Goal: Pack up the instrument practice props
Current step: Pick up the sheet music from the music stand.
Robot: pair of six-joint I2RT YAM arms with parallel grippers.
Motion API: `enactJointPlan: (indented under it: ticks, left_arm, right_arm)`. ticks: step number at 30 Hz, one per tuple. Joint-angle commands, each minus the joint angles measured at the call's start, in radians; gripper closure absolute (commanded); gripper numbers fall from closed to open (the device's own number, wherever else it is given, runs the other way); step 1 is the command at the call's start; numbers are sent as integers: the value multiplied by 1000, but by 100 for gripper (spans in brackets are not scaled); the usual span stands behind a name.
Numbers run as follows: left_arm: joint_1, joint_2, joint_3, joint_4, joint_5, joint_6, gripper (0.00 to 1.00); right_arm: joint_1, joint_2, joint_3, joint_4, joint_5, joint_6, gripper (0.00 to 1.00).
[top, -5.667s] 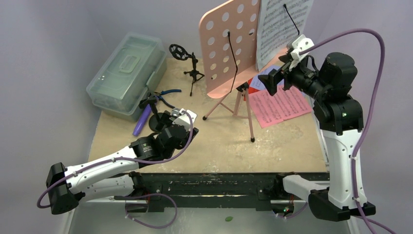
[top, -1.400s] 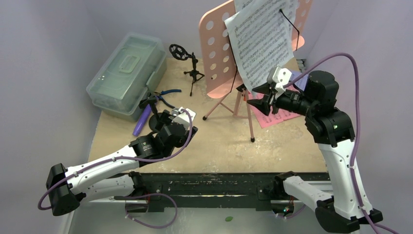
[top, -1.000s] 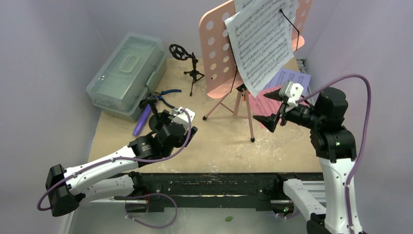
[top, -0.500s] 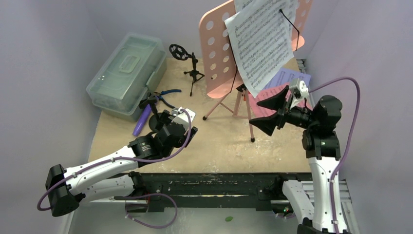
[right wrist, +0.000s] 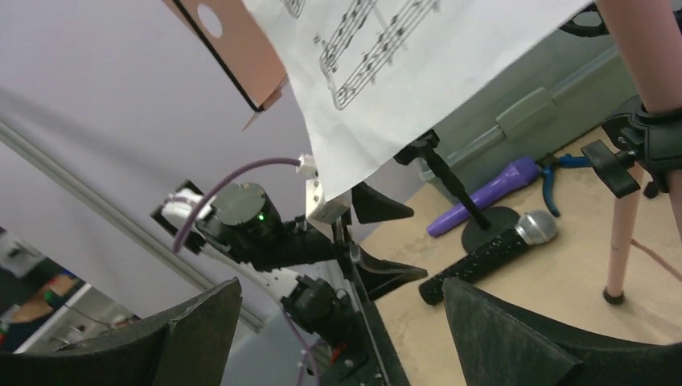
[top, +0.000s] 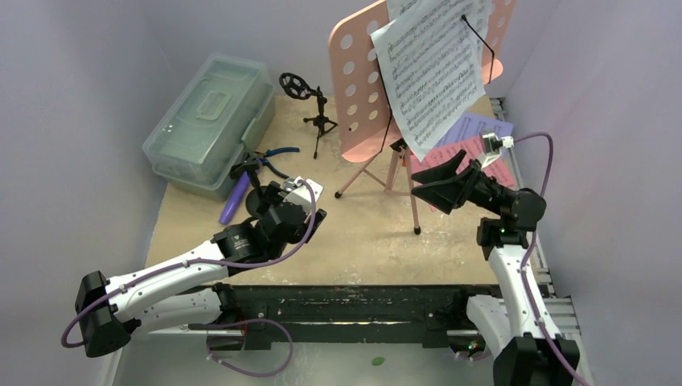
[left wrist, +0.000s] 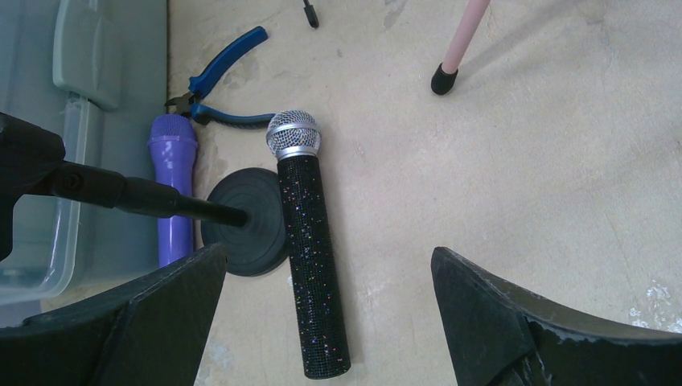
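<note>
L fingers (left wrist: 121, 322) spread; one covers end of purple mic (left wrist: 172, 161).

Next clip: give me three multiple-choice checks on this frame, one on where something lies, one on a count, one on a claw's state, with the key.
1. The black glitter microphone lies:
A) flat on the table, beside the round black stand base
B) clipped upright in a stand
C) hanging off the table's edge

2. Microphones lying on the table:
A) one
B) two
C) three

3. The right claw is:
A) open, holding nothing
B) shut, holding nothing
C) shut on the black glitter microphone

Key:
1 A, the left wrist view shows it lying flat next to the base.
2 B, only it and the purple microphone show.
3 A, its fingers stand wide apart with nothing between them.
</note>
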Motion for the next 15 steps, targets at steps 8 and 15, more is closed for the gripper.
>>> enactJointPlan:
  ticks: [8,15]
  left_arm:
    - [8,-14,3,12,6,-3,2]
    - [9,-15,3,11,7,-3,2]
  right_arm:
    - [-6,114,34,603,213,403,1]
    - [-6,189,73,561,268,437,1]
